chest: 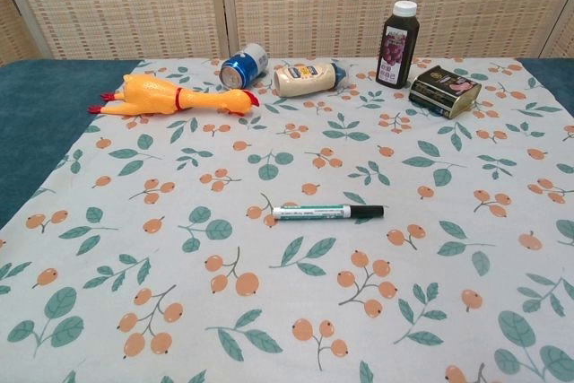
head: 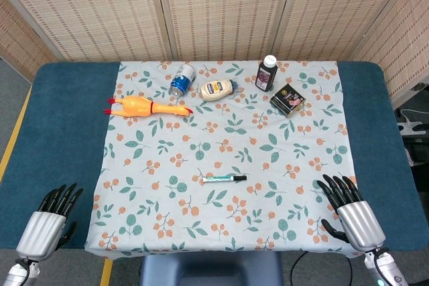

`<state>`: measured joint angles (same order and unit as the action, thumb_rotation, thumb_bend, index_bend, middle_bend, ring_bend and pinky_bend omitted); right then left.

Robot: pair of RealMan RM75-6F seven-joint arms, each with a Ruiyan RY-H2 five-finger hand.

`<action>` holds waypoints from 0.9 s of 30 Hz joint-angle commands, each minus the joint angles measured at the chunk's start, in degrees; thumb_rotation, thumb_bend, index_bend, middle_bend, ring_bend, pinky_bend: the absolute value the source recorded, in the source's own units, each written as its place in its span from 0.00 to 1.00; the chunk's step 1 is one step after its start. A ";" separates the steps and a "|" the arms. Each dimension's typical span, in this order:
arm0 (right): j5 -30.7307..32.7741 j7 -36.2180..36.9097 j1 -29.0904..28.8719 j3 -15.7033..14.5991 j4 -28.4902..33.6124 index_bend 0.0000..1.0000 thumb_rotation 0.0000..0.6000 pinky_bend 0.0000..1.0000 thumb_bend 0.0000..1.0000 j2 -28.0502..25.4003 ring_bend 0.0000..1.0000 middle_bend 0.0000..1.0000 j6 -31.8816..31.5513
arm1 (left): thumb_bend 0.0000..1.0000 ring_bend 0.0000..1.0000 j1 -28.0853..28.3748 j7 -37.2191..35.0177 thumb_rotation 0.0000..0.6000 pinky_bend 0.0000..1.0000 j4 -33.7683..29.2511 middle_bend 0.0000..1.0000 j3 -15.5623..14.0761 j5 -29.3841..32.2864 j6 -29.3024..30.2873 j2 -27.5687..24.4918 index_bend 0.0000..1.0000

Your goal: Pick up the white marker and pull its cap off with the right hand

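The white marker (head: 224,178) lies flat on the patterned cloth near the table's front middle, its black cap pointing right; the chest view shows the marker (chest: 326,213) with nothing touching it. My right hand (head: 351,211) hovers open over the front right edge of the cloth, well to the right of the marker and nearer me. At the front left corner my left hand (head: 49,218) is open over the blue table cover. Neither hand appears in the chest view.
Along the far side lie a rubber chicken (head: 145,106), a blue can (head: 181,79) on its side, a mayonnaise bottle (head: 218,89), an upright dark bottle (head: 267,74) and a dark box (head: 288,100). The floral cloth (head: 167,159) covers the table's middle.
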<state>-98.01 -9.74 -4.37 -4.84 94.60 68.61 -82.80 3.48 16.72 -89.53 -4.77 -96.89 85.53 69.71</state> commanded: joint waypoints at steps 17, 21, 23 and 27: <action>1.55 -0.67 -0.67 0.54 -0.83 0.00 0.92 0.00 0.20 1.20 0.00 0.00 1.94 | 0.44 1.00 9.71 5.85 1.00 1.00 2.79 1.00 3.50 -8.71 -7.39 17.92 0.33; 2.18 -1.06 -0.66 0.78 -1.16 0.00 0.92 0.00 0.20 1.52 0.00 0.00 2.12 | 0.44 1.00 13.45 6.88 1.00 1.00 -0.11 1.00 6.23 -1.97 -16.33 21.81 0.38; 2.67 -1.17 -0.71 0.98 -1.38 0.00 0.92 0.00 0.20 1.65 0.00 0.00 2.31 | 0.44 1.00 14.71 8.15 1.00 1.00 -1.53 1.00 7.90 1.38 -18.87 24.16 0.39; 3.87 -1.26 -0.92 1.34 -1.87 0.00 0.92 0.00 0.20 1.91 0.00 0.00 3.11 | 0.44 1.00 16.45 11.20 1.00 1.00 -2.15 1.00 10.18 4.59 -20.06 29.20 0.42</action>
<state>-94.32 -10.97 -5.21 -3.59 92.85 70.43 -79.88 17.77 25.48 -90.48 3.13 -95.21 67.39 95.26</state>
